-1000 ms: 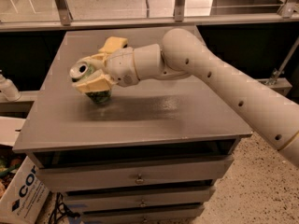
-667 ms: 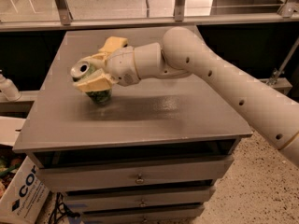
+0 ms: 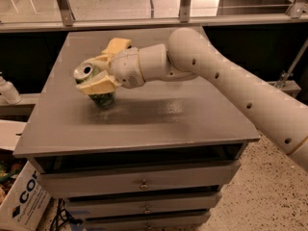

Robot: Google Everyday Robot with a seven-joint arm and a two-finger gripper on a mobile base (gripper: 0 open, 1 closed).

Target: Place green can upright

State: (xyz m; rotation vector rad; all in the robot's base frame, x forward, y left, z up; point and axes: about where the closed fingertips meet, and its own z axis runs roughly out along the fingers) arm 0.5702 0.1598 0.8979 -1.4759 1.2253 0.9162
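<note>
The green can [image 3: 99, 98] has a bright green body and a silver top end. It stands tilted on the left part of the grey cabinet top [image 3: 159, 114], with its silver top leaning to the left and its base on the surface. My gripper [image 3: 94, 76] reaches in from the right and is opening around the can's upper part, one pale yellow finger in front and one behind. The white arm runs off to the lower right.
The grey cabinet has drawers [image 3: 139, 183] below its front edge. A glass railing [image 3: 183, 4] runs behind it. A white bottle [image 3: 8, 91] stands on a ledge at the left, and a cardboard box [image 3: 21, 201] sits on the floor at lower left.
</note>
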